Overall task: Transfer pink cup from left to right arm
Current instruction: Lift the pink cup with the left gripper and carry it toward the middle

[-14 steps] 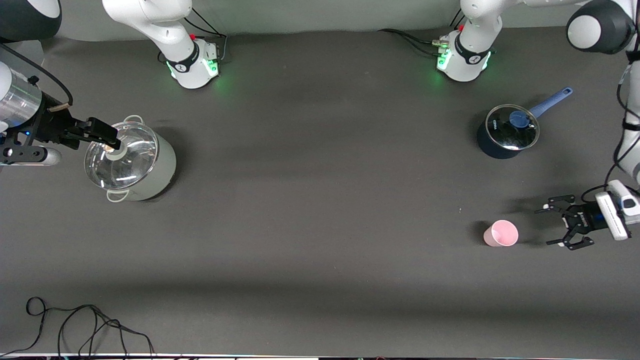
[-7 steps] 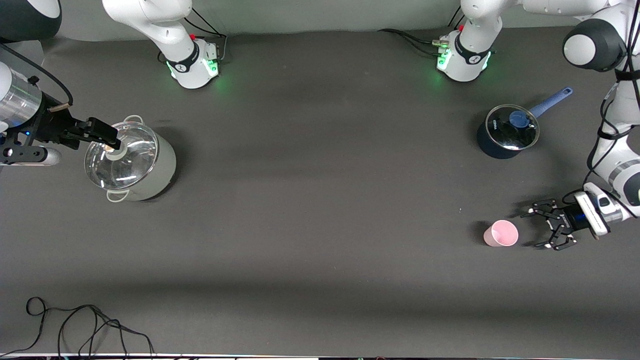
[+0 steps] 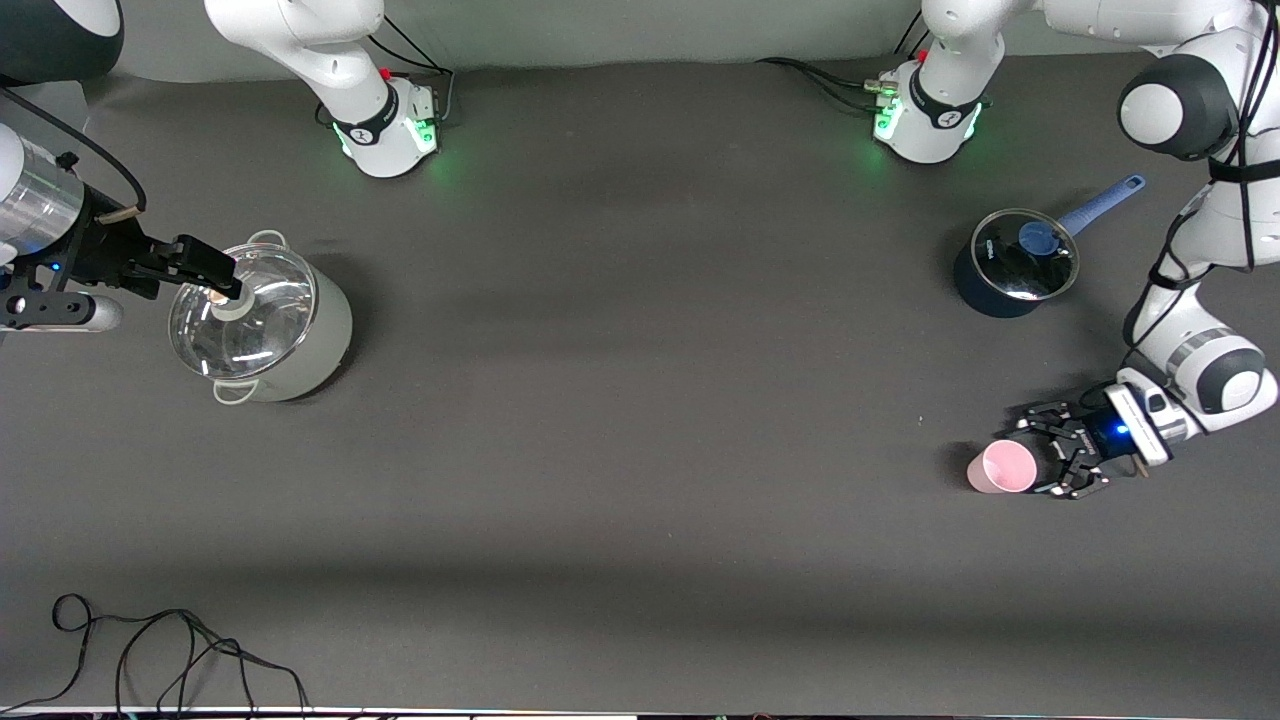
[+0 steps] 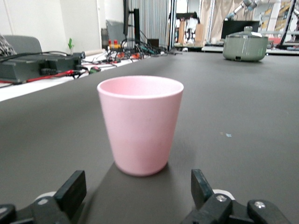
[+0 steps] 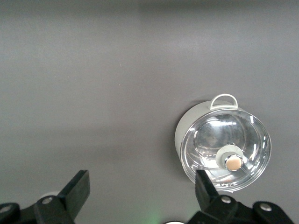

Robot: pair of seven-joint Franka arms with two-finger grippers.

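Note:
The pink cup [image 3: 1002, 467] stands upright on the dark table at the left arm's end. My left gripper [image 3: 1046, 457] is low at the table beside it, open, with its fingertips just reaching the cup's side. In the left wrist view the cup [image 4: 140, 123] stands just ahead of the gripper [image 4: 136, 189], and both fingers [image 4: 72, 191] are spread wider than the cup. My right gripper [image 3: 208, 270] waits high over the grey pot at the right arm's end. It is open and empty in the right wrist view [image 5: 140, 191].
A grey-green pot with a glass lid [image 3: 262, 325] stands under the right gripper; it also shows in the right wrist view [image 5: 224, 149]. A dark blue saucepan with a lid [image 3: 1015, 262] stands farther from the front camera than the cup. A black cable [image 3: 150, 650] lies at the table's front edge.
My left gripper has moved low across the table toward the pink cup and now reaches its side. The cup and the right arm have not moved.

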